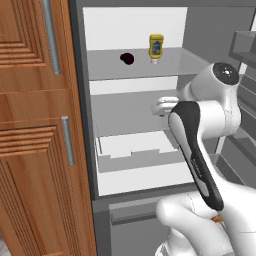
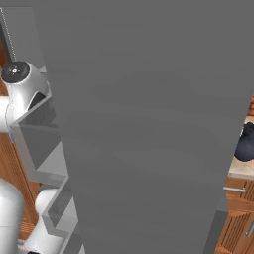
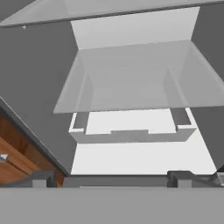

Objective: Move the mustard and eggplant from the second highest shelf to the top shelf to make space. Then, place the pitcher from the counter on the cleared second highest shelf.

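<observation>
- Pitcher (image 2: 245,144) is the thing to go for now. It sits on the counter (image 2: 240,168) off to the right, past the open fridge door (image 2: 149,124), and the right base view catches just a sliver of it.
- Mustard (image 1: 156,46) and eggplant (image 1: 127,58) both look to be up on the top shelf (image 1: 175,65), standing a little apart. I'd call that half of the job done.
- Second shelf (image 1: 125,115) is bare, with the white bin (image 1: 135,150) just below it, so there's room for the jug.
- Gripper (image 3: 111,178) is at the fridge mouth, pointing in at that bare shelf. The jaws are spread wide and there's nothing between the fingertips (image 3: 43,178).
- Best move, I reckon, is to pull the hand straight back out before swinging anywhere. The door is a big slab right between the arm and the counter, and cutting the corner would clip it.
- For the grab, the belly looks too fat for the jaws. I'd go for the narrow neck or the handle and clamp it square so the jug doesn't pivot.
- Keep it upright on the way back and slide it in low and level. The gap under the top shelf looks snug for a flared rim.
- Set it toward the middle of the shelf, not on the front lip.
</observation>
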You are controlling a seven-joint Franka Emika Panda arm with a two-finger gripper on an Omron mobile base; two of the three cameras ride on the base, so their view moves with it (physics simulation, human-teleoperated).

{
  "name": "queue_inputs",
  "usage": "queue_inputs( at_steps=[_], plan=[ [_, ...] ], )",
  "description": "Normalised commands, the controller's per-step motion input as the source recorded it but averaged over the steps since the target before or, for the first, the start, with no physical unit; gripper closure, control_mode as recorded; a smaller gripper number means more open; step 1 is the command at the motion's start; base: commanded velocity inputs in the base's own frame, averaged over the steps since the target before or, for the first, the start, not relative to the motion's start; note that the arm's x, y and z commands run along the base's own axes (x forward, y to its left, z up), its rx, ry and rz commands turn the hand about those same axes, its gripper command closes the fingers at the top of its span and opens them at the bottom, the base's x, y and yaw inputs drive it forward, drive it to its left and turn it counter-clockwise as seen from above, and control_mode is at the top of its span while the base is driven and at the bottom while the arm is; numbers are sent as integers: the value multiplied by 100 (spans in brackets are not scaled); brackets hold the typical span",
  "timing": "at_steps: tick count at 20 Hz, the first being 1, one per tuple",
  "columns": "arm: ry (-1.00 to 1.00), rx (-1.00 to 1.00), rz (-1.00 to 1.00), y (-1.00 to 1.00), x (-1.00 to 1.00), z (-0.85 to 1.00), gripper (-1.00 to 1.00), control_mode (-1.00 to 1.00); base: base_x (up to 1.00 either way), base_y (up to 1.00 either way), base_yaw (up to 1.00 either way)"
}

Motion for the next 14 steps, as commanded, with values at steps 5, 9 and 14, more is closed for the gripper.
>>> queue_inputs(
  at_steps=[5, 9, 14],
  plan=[
    [10, -2, 7, 1, -18, -21, -100, -100, 0, 0, 0],
    [10, -5, 0, 0, -17, -3, -100, -100, 0, 0, 0],
    [10, -6, -2, 0, -17, 0, -100, -100, 0, 0, 0]
  ],
)
